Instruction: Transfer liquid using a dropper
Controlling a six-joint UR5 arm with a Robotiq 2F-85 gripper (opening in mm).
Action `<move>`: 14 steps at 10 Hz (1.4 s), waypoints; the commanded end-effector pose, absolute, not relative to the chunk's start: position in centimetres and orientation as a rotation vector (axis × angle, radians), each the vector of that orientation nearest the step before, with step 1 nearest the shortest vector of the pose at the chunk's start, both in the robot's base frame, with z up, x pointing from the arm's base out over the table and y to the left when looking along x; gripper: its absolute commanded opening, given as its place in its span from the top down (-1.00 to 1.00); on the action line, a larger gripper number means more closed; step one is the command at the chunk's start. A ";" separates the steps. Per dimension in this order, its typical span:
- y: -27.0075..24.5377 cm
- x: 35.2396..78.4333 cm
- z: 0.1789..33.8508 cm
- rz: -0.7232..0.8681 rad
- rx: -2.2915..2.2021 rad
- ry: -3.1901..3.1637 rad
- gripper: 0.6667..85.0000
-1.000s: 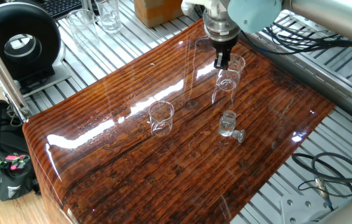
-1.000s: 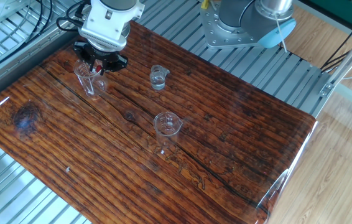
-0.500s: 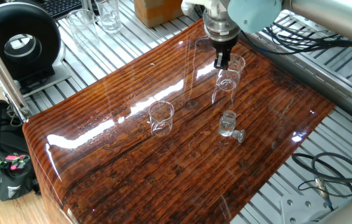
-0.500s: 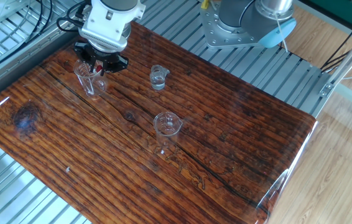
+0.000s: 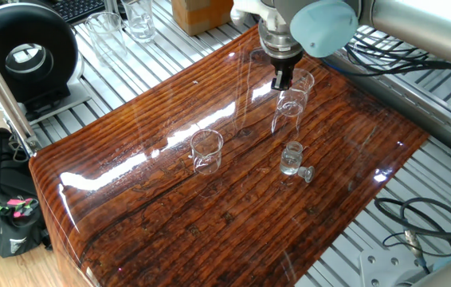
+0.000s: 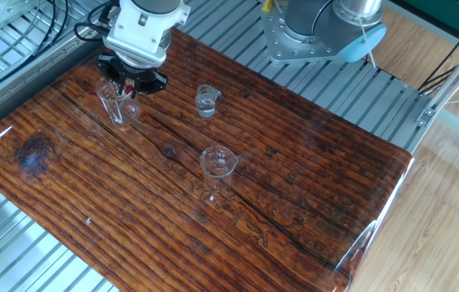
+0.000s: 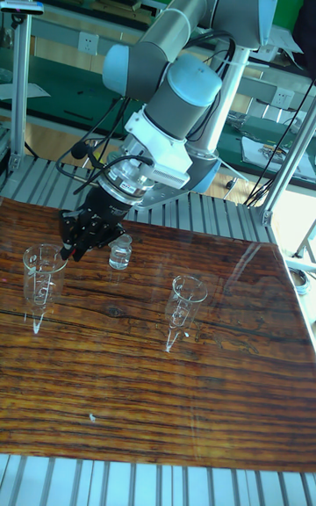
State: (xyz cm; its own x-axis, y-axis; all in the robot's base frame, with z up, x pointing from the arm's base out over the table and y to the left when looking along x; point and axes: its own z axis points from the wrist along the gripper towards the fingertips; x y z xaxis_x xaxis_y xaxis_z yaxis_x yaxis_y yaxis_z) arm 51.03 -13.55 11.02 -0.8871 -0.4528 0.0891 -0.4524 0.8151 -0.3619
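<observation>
My gripper (image 6: 130,81) hangs over a tall clear conical glass (image 6: 114,102) at the table's far left end. A red bulb shows between its black fingers: it is shut on the dropper (image 6: 129,79), whose thin tube points down into that glass. From the opposite side, the gripper (image 5: 281,79) stands right above the same glass (image 5: 289,110). The tall view shows the gripper (image 7: 75,241) beside the glass (image 7: 39,276). A small clear bottle (image 6: 206,101) stands open, its stopper (image 5: 307,173) lying beside it. I cannot make out the liquid for certain.
A second tall clear glass (image 6: 218,165) stands near the middle of the dark wooden table (image 6: 311,170). More glassware (image 5: 138,20) and a cardboard box (image 5: 198,12) sit on the metal frame beyond the table. Cables (image 5: 417,215) lie off its right edge.
The arm's wrist has shifted slightly in one fixed view. The gripper stays over the same glass with the dropper in it.
</observation>
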 end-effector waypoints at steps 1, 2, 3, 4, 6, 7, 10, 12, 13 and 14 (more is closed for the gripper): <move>-13.4 51.0 11.0 -0.584 -0.735 2.994 0.38; -13.4 51.1 10.9 -0.584 -0.735 2.994 0.38; -13.5 51.1 10.9 -0.586 -0.733 2.994 0.38; -13.5 51.0 10.7 -0.583 -0.728 2.997 0.38; -13.5 51.1 10.7 -0.584 -0.728 2.995 0.38; -13.5 51.1 10.6 -0.584 -0.726 2.995 0.38; -13.4 51.0 10.6 -0.583 -0.714 3.000 0.53; -13.6 51.0 10.7 -0.594 -0.707 3.000 0.61; -13.7 51.0 10.7 -0.599 -0.707 3.000 0.63; -13.9 51.1 10.7 -0.609 -0.705 2.998 0.64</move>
